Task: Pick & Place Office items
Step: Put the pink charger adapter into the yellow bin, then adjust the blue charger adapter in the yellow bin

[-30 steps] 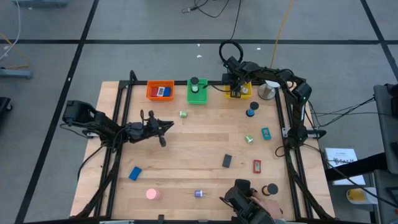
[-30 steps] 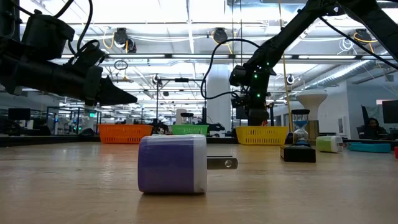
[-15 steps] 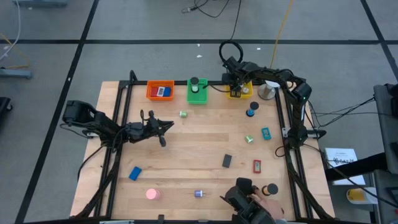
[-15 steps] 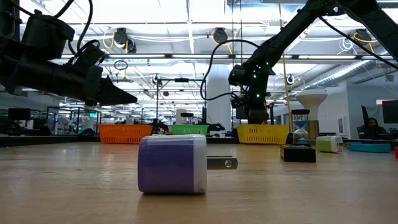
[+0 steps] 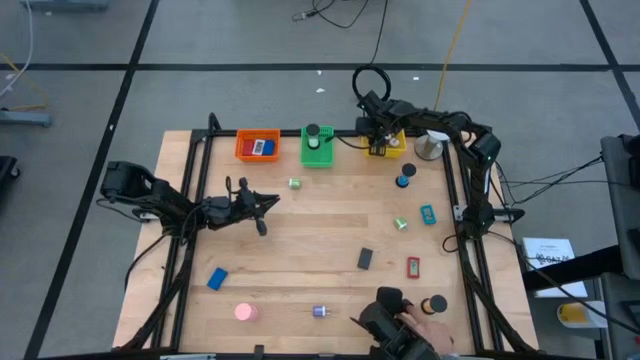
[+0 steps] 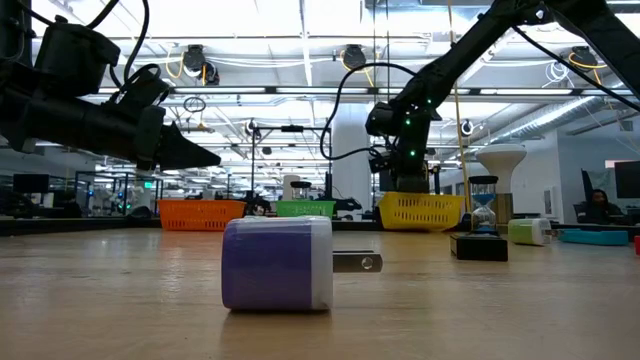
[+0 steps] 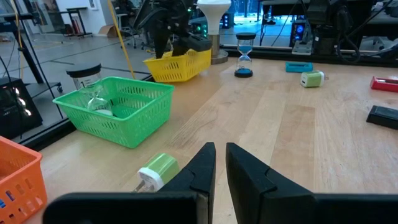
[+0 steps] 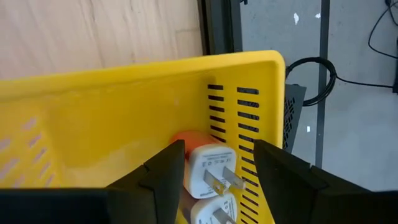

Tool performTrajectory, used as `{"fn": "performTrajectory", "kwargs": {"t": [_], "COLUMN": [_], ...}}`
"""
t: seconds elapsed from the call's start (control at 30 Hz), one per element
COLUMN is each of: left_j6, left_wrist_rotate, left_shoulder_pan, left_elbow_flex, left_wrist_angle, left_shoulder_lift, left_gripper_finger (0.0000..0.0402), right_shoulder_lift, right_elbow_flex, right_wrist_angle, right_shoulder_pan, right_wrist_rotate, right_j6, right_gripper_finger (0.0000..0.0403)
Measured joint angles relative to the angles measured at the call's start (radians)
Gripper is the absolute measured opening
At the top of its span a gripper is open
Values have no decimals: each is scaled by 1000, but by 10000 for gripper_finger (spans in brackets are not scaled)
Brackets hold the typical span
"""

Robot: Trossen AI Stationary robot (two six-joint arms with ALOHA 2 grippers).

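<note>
Right gripper (image 8: 214, 171), spread over the white plug (image 8: 208, 168) inside the yellow bin (image 8: 124, 118), should lift straight up, clear of its wall.

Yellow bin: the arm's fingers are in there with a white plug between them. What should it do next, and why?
Probably lift straight up out of the yellow bin. The right gripper stands open, with the white plug loose between its fingers, lying in the bin beside another plug, so the drop looks done. Other items wait on the table.
</note>
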Motion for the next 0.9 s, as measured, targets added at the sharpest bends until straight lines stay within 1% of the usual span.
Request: {"fn": "performTrajectory", "kwargs": {"t": [0.4, 0.73, 0.8, 0.9], "left_j6": [0, 0, 0, 0], "left_wrist_rotate": [0, 1, 1, 1], "left_shoulder_pan": [0, 0, 0, 0], "left_elbow_flex": [0, 0, 0, 0], "left_wrist_angle": [0, 0, 0, 0], "left_shoulder_lift": [0, 0, 0, 0], "left_gripper_finger": [35, 35, 35, 35], "right_shoulder_lift": [-2, -64, -86, -133], "right_elbow_flex": [0, 0, 0, 0], "right_wrist_angle": [0, 6, -19, -110], "right_shoulder_pan": [23, 34, 38, 41], "right_wrist_rotate": [5, 12, 50, 49], "right_j6": [6, 52, 71, 108], "right_gripper_finger": [187, 188, 186, 168]}}
